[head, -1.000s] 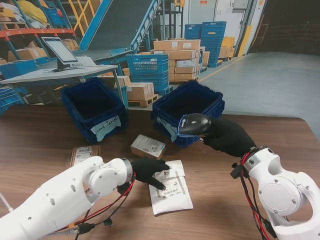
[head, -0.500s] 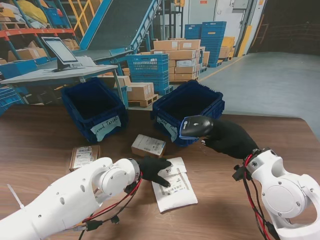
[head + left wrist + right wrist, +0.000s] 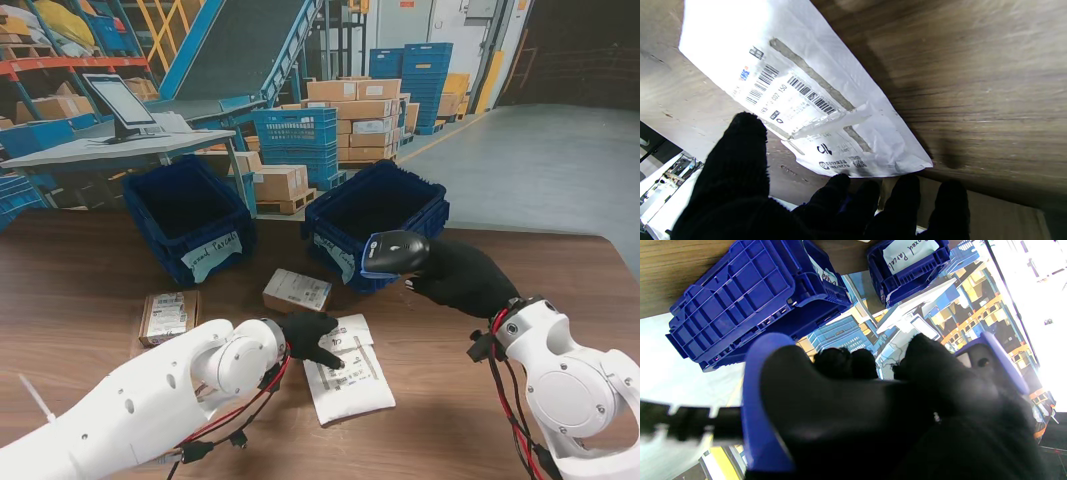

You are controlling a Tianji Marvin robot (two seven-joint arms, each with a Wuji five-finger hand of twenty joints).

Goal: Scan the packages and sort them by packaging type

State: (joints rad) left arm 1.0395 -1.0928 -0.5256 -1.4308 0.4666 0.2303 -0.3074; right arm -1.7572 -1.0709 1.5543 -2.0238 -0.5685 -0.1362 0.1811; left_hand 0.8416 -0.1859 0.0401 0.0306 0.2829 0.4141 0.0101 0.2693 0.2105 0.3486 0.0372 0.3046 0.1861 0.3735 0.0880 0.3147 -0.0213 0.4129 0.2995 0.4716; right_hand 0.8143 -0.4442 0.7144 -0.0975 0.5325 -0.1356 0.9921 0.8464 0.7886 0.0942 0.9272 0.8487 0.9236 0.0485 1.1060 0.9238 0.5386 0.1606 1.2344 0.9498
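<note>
A white poly mailer [image 3: 349,368] [image 3: 813,100] with a barcode label lies flat on the wooden table [image 3: 80,270]. My left hand [image 3: 312,337] [image 3: 826,206], in a black glove, rests at the mailer's left edge with fingers spread, touching it without gripping. My right hand [image 3: 460,275] [image 3: 940,426] is shut on a black and blue barcode scanner [image 3: 393,250] [image 3: 826,413], held above the table in front of the right bin, its head pointing left. Two small cardboard boxes lie nearby: one [image 3: 296,291] just beyond the mailer, one [image 3: 168,315] to the left.
Two dark blue bins stand at the table's far side, the left bin [image 3: 188,215] with a handwritten label and the right bin [image 3: 380,215] [image 3: 750,296] close to the scanner. Beyond the table are a monitor desk, crates and stacked cartons.
My left arm has pushed forward and right, sliding the mailer slightly to the right. The right hand with the scanner has shifted slightly to the right.
</note>
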